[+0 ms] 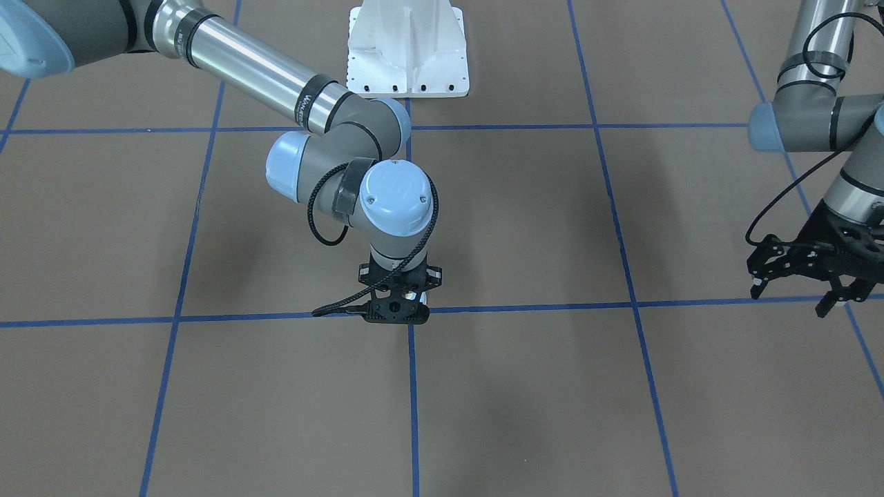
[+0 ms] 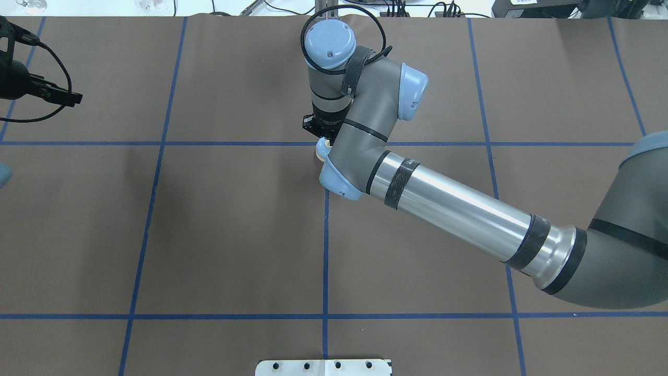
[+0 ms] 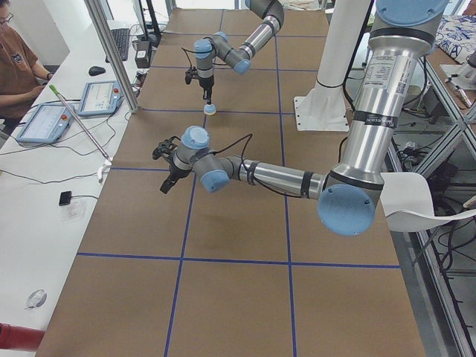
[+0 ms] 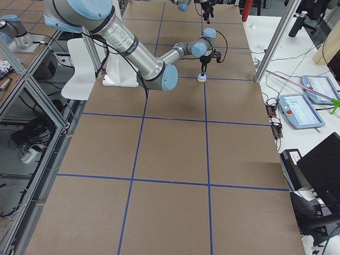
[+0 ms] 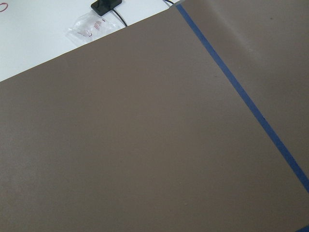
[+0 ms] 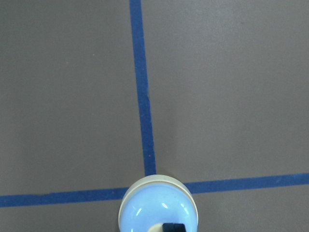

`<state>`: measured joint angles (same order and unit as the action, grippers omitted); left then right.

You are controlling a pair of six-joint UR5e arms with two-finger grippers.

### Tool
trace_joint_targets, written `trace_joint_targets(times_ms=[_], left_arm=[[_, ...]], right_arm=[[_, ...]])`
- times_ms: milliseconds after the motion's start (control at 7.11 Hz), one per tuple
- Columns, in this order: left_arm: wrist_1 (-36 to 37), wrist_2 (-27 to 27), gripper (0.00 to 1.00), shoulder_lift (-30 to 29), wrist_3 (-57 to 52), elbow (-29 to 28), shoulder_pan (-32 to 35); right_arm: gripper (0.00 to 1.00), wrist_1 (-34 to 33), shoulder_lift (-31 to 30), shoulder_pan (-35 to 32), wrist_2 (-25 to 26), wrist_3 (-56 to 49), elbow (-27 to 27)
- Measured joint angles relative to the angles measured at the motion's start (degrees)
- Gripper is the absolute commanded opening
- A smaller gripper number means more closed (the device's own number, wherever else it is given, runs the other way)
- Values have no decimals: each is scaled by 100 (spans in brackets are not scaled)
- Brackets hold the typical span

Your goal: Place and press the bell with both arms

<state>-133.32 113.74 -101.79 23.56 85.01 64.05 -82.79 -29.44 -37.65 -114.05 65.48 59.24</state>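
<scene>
Light-blue dome bell [image 6: 157,205] sits directly under the right hand [image 1: 395,312]; I cannot tell its grip. The left hand [image 1: 794,297], spread, hangs far off.

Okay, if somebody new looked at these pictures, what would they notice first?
The long right arm reaches to mid-table, and the right gripper points straight down over a light-blue bell. The bell sits on a crossing of blue tape lines. After that, the left gripper, open, hangs over bare table off to the side.
</scene>
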Motion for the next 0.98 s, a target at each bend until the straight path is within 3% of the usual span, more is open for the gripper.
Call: trace_joint_targets(times_ms=[422,562,703,984], left_arm=[[7,7,100,1,0,-1,2],[8,10,100,1,0,0,5],[10,20,100,4,0,4,16],[67,72,100,24,-65,12,118]], right_arm=[[0,-20,29,-79,-33,12,124],[23,-124,31,-204,-191,15,346],[99,-405,-31,-371,-433,17,714],[100,-989,-689,-642,-613,-27,1917]])
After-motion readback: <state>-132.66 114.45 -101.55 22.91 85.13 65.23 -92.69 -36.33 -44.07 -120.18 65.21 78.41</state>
